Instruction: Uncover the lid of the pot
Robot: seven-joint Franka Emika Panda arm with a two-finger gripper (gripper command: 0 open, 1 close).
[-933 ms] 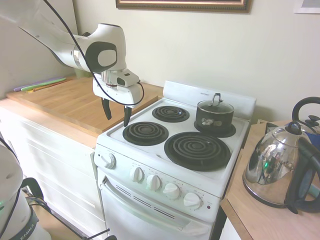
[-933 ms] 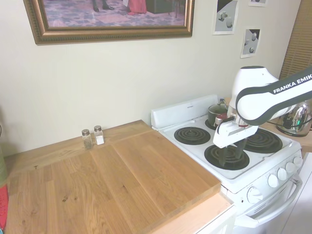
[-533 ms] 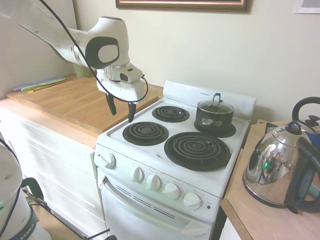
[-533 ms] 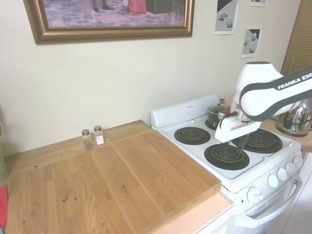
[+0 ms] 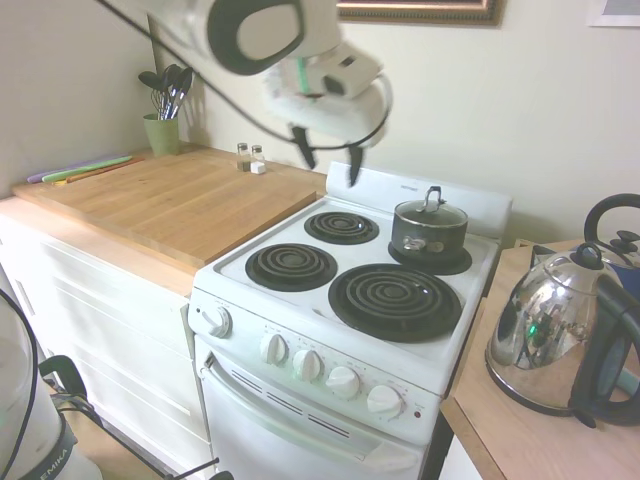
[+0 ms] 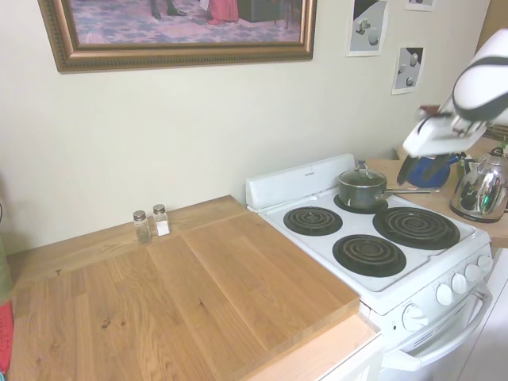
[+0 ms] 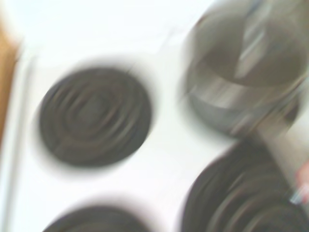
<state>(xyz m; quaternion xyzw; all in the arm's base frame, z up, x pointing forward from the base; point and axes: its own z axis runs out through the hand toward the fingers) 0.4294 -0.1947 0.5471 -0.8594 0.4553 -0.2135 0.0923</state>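
Bright, even room light, soft shadows only. Arm [image 5: 250,30] smeared with motion blur in both exterior views. Wrist view heavily blurred throughout. Glare on kettle [image 5: 545,335]. Slight bending toward frame edges.

The pot [image 5: 429,238] is small, dark and straight-sided, with a pale mark on its side, standing upright on the stove's back burner. The glass lid [image 5: 431,212] with its metal rim sits level on it, loop handle upright. Both lie below the raised, parted jaws, well apart from them.
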